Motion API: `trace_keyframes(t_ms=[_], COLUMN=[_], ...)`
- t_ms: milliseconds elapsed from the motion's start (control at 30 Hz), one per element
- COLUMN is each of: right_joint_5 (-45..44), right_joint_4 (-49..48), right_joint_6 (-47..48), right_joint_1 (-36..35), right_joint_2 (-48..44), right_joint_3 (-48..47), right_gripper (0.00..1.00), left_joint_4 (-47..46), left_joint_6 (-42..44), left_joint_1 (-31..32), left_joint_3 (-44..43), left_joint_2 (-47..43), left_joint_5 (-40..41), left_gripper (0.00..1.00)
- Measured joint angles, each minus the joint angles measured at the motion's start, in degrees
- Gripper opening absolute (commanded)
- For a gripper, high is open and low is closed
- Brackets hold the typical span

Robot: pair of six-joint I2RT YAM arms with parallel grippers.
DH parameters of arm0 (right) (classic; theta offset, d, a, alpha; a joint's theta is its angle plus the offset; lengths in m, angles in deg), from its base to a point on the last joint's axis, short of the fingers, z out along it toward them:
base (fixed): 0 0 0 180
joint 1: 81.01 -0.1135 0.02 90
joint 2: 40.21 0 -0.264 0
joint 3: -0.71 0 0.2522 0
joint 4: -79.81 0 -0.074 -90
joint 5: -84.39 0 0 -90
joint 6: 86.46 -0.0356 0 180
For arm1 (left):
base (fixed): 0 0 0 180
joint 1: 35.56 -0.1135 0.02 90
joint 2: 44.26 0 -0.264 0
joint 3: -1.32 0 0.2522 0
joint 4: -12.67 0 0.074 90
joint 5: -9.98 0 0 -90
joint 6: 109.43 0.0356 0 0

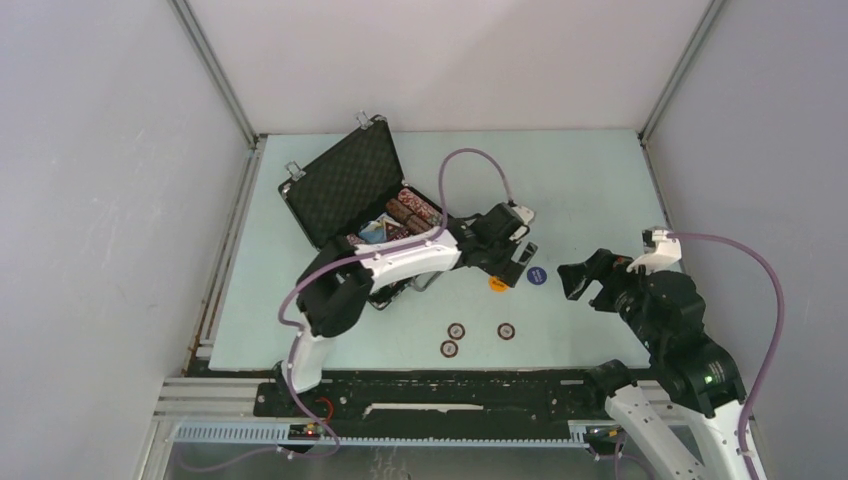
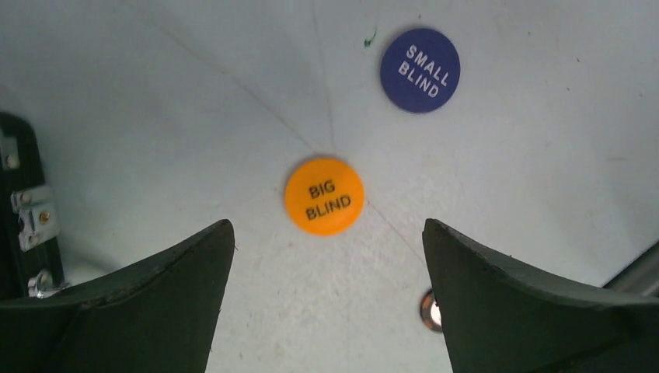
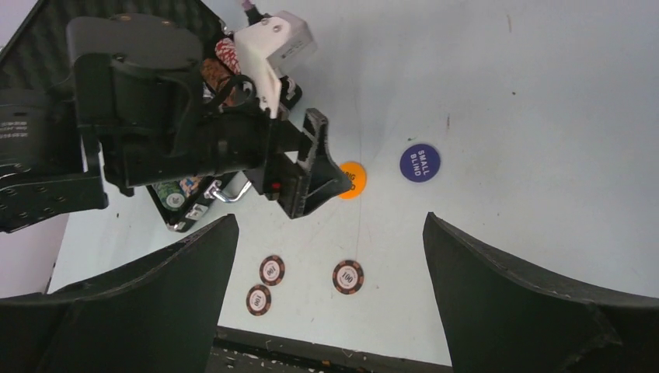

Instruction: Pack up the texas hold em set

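Left pincer (image 2: 326,227) spread wide above the orange button (image 2: 324,196)

Its two dark fingers (image 2: 155,303) stand well apart with nothing between them. The orange button, marked BIG BLIND, lies flat on the pale table (image 1: 580,190) just ahead of the gap, and neither finger touches it. A blue button (image 2: 420,70) marked SMALL BLIND lies near it, a little further out and to one side, and the two do not touch.

Seen from above, the left arm reaches across the front of the black case (image 1: 345,185). The case sits toward the far left of the table with its foam-lined lid tipped back and open. Rows of chips (image 1: 415,208) lie in the right-hand part of the tray (the arm hides much of the near part, so I cannot say what else is in there). Silver latches (image 2: 27,217) on the case show at the left edge of the left wrist view.

Three loose chips (image 1: 456,329), dark with reddish rims, lie flat on the table nearer the arm bases. Two are close together and the third is off to their right, all well outside the case.

The right pincer (image 3: 328,220) is likewise open and empty. It hangs above the table to the right of both buttons with its fingers turned toward the left arm, and the blue button lies between the two pincers
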Motion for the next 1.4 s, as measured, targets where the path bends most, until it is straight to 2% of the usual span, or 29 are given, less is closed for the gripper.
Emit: trace_keyframes(t_ms=[333,667,1267,1400], right_joint_5=[-1.33,-1.29,-1.14,-1.14], right_joint_4=[1.57,1.51,1.49,1.51], right_joint_6=[0.00,0.02,0.02,0.02], right_joint_1=[0.00,0.00,0.00,0.00], right_joint_2=[-1.20,-1.20,-1.20,-1.20], right_joint_3=[-0.02,-0.02,0.00,0.00], right_gripper=[0.99,1.00,1.00,1.00], left_joint_4=[8.13,13.29,15.17,15.37], left_joint_6=[2.25,1.99,1.79,1.97], left_joint_1=[2.03,2.40,3.34,3.39], left_joint_3=[-13.86,-17.05,-20.15,-20.41], left_joint_2=[11.74,16.31,18.10,18.23], left_joint_5=[2.56,3.80,5.05,5.09], left_gripper=[0.96,0.88,0.52,0.48])
